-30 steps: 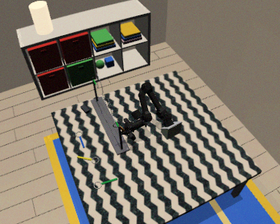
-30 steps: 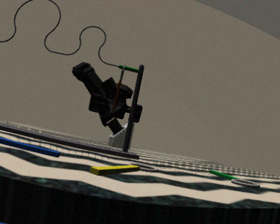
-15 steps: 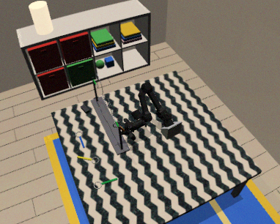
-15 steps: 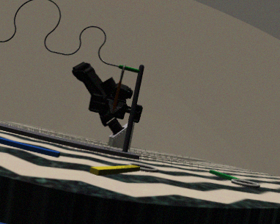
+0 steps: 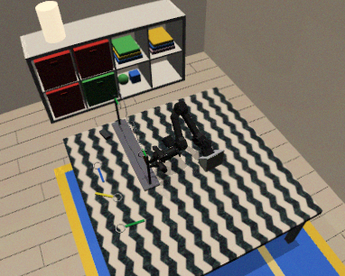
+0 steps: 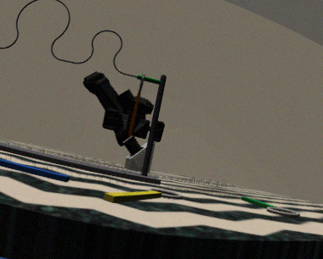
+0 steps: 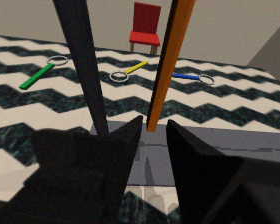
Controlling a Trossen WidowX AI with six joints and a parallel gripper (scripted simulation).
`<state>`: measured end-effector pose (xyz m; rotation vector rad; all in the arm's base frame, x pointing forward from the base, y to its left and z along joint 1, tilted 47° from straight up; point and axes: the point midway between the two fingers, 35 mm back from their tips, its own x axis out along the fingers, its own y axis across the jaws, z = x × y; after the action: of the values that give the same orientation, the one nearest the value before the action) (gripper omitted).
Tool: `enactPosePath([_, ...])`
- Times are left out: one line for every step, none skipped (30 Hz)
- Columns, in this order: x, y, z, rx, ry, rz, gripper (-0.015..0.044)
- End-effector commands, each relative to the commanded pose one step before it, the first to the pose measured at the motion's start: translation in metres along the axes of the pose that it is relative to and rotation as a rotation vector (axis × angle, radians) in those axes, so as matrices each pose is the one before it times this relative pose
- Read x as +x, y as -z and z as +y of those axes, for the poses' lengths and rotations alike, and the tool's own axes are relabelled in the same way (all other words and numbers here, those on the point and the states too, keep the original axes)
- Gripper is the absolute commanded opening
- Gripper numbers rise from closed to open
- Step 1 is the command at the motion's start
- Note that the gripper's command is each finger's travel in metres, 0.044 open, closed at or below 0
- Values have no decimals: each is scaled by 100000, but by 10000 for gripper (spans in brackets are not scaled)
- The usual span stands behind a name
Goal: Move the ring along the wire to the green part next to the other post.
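The ring [image 6: 142, 79] hangs on the green part of the wire [image 6: 151, 79] [image 5: 144, 153] next to the near post [image 6: 155, 127] [image 5: 147, 173] [image 7: 83, 65]. Its orange handle [image 6: 135, 111] [image 7: 168, 65] hangs down at a slight slant. My gripper [image 7: 154, 121] [image 6: 130, 132] [image 5: 151, 159] is open, with a finger on each side of the handle's lower end and a small gap on both sides. The thin grey wire [image 6: 73, 62] curves up and away to the left, toward the far post [image 5: 118, 113].
The posts stand on a long grey base [image 5: 129, 151] [image 7: 218, 148]. Spare rings with blue [image 5: 99, 172], yellow [image 5: 107, 195] and green [image 5: 133, 224] handles lie on the table's left side. A shelf [image 5: 101, 54] stands behind the table, and a red chair [image 7: 145, 27] stands off the table's left side.
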<state>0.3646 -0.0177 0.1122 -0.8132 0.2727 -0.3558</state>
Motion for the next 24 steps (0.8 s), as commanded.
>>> enactPosePath([-608, -47, -10, -4, 100, 167, 160])
enactPosePath([-324, -26, 16, -23, -48, 7, 160])
enactPosePath([-388, -24, 17, -30, -56, 7, 160])
enactPosePath([-426, -18, 17, -35, -58, 5, 160])
enactPosePath([-434, -8, 15, -38, -57, 2, 160])
enactPosePath([-433, 2, 13, -41, -53, -1, 160])
enactPosePath([-430, 11, 10, -43, -50, -3, 160])
enactPosePath([-427, 21, 8, -45, -47, -6, 160])
enactPosePath([-423, 31, 6, -47, -43, -9, 160])
enactPosePath([-420, 40, 4, -49, -40, -13, 160])
enactPosePath([-343, 40, 1, -42, -30, -13, 160])
enactPosePath([-206, 27, 0, -26, -17, -9, 160])
enactPosePath([-68, 10, 0, -9, -6, -3, 160])
enactPosePath([0, 0, 0, 0, 0, 0, 160])
enactPosePath([0, 0, 0, 0, 0, 0, 160])
enactPosePath([0, 0, 0, 0, 0, 0, 160])
enactPosePath([0, 0, 0, 0, 0, 0, 160])
enactPosePath([0, 0, 0, 0, 0, 0, 160])
enactPosePath([0, 0, 0, 0, 0, 0, 160])
enactPosePath([0, 0, 0, 0, 0, 0, 160])
enactPosePath([0, 0, 0, 0, 0, 0, 160])
enactPosePath([0, 0, 0, 0, 0, 0, 160])
enactPosePath([0, 0, 0, 0, 0, 0, 160])
enactPosePath([0, 0, 0, 0, 0, 0, 160])
